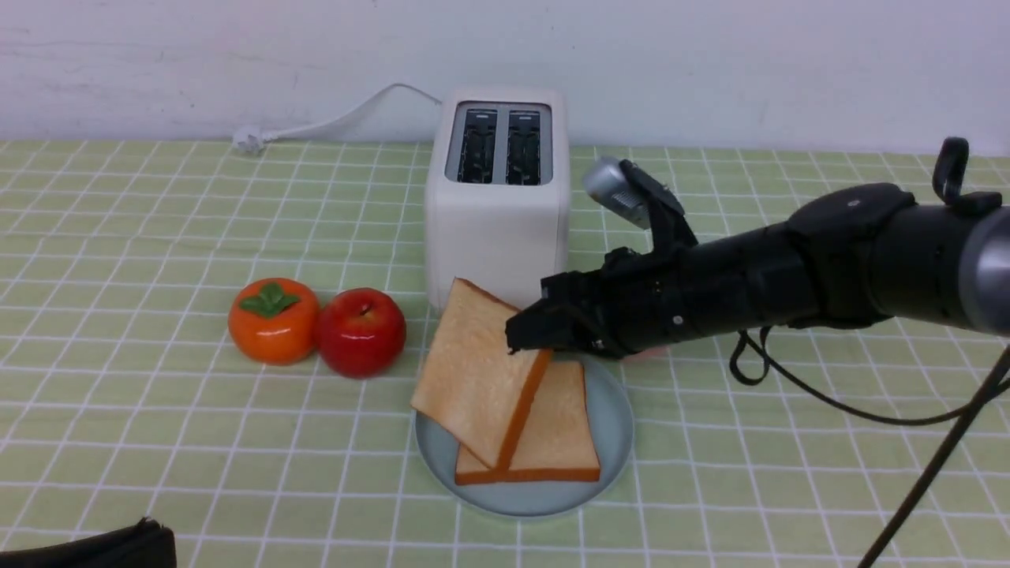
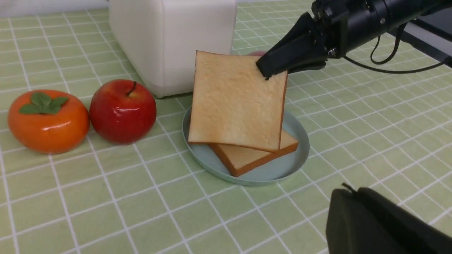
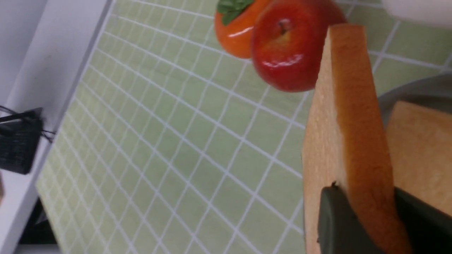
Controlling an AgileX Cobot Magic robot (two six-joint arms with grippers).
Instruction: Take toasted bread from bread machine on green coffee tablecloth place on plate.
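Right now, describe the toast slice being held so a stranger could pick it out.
Start at the white bread machine; the plate lies just in front. Of its two toast slices, it is the tilted slice pinched by the right gripper, not the flat slice.

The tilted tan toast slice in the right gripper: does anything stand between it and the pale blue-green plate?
Yes, one thing does. Only the other toast slice lies flat on the round pale blue-green plate, under the tilted tan slice held by the right gripper. The red apple stands beside the plate, to its left.
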